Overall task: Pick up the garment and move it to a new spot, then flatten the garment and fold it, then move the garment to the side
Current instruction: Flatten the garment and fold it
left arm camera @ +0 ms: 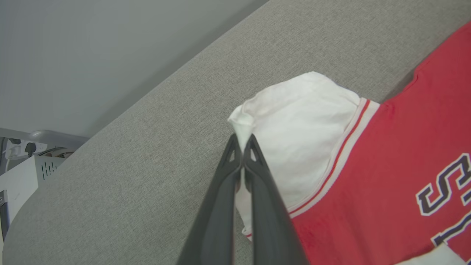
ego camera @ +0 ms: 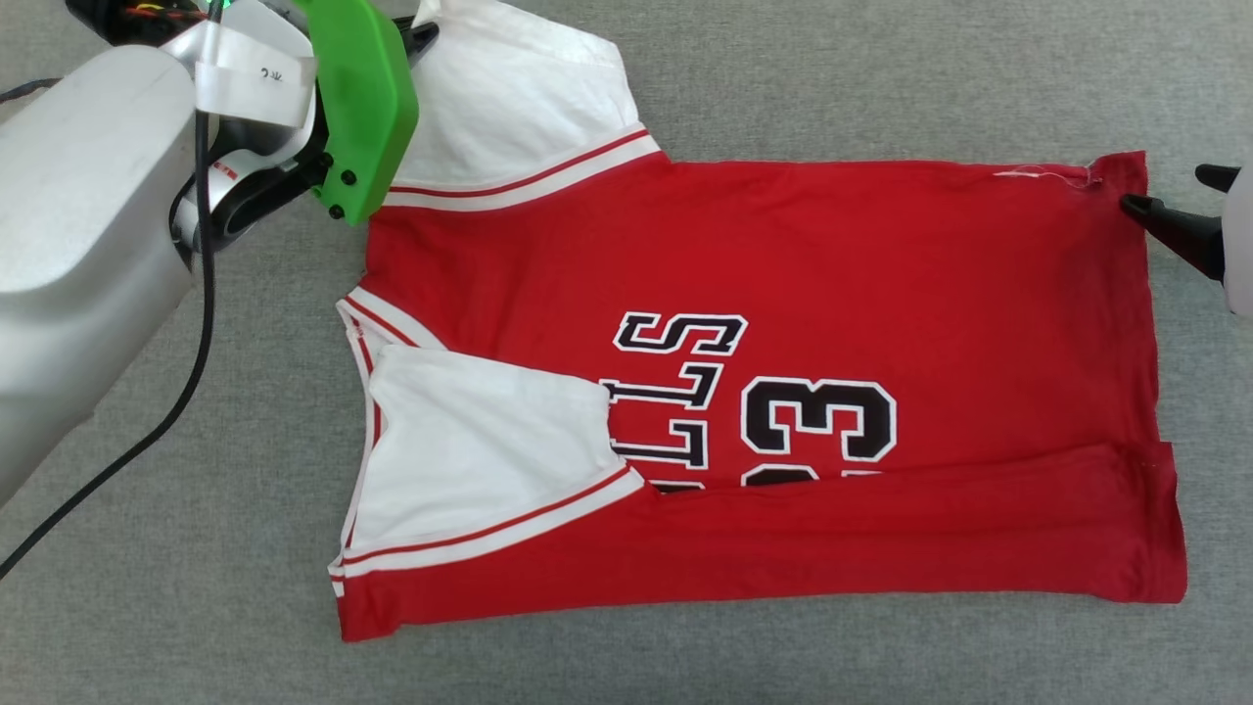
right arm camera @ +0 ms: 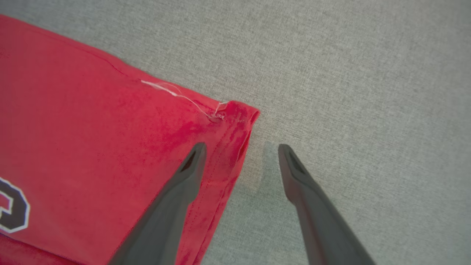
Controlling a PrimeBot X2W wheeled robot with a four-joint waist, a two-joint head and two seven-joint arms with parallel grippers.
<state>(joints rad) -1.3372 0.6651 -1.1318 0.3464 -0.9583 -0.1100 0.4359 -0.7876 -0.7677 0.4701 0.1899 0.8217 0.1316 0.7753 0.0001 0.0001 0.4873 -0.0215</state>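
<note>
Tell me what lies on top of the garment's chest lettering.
On the garment, the folded-in white sleeve overlaps the lettering, and a folded-over red edge covers the lowest letter and part of the number. What's beneath is hidden.

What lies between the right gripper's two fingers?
Right wrist view: the garment's hem edge, then bare grey surface; the right gripper stands open astride it.

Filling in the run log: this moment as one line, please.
left gripper: shut on sleeve of shirt | right gripper: open at hem corner | shirt: flat on table, near edge folded over
</note>
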